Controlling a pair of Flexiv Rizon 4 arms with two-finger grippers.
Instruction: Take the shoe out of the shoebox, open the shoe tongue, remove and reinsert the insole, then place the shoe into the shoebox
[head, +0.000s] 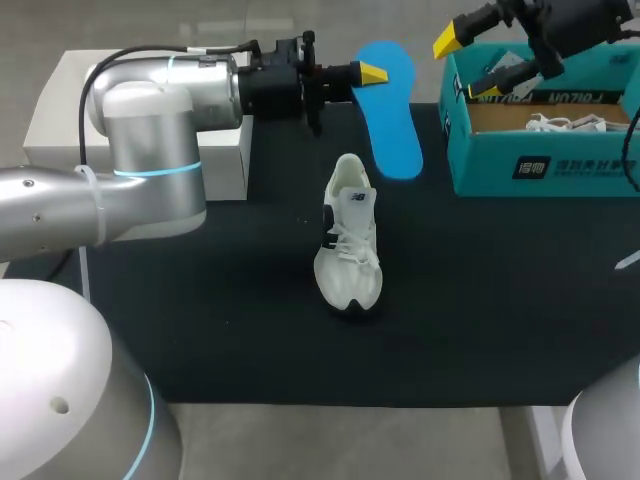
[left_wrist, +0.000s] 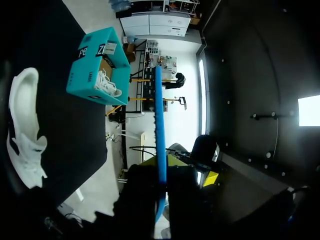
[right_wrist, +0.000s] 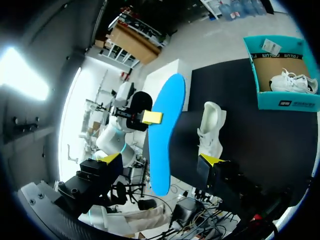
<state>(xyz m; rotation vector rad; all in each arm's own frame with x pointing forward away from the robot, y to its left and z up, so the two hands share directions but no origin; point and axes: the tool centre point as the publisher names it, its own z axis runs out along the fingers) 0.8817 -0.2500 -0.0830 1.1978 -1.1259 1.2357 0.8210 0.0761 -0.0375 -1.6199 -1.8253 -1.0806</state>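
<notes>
The shoe (head: 350, 240) is already out of the shoebox (head: 545, 165) and stands upright on the black mat (head: 500, 300), near the middle of the table and well apart from the box; so the first step looks done. The blue insole (head: 392, 115) is out of the shoe too; the left gripper (head: 368, 76) is clamped on it near one end and holds it in the air beyond the shoe, between the shoe and the table's far edge; the left wrist view shows it edge-on between the fingers. From this I judge the removal done, and the tongue presumably opened, though the pictures do not show the tongue clearly enough to be sure. The right gripper (head: 468, 64) hangs above the far left corner of the shoebox with its yellow tips spread and nothing between them; it touches neither insole nor shoe. A second white shoe (head: 565, 124) lies inside the box. What is left, as I read it: sliding the insole back into the shoe, then setting the shoe into the shoebox; roughly the halfway mark.
</notes>
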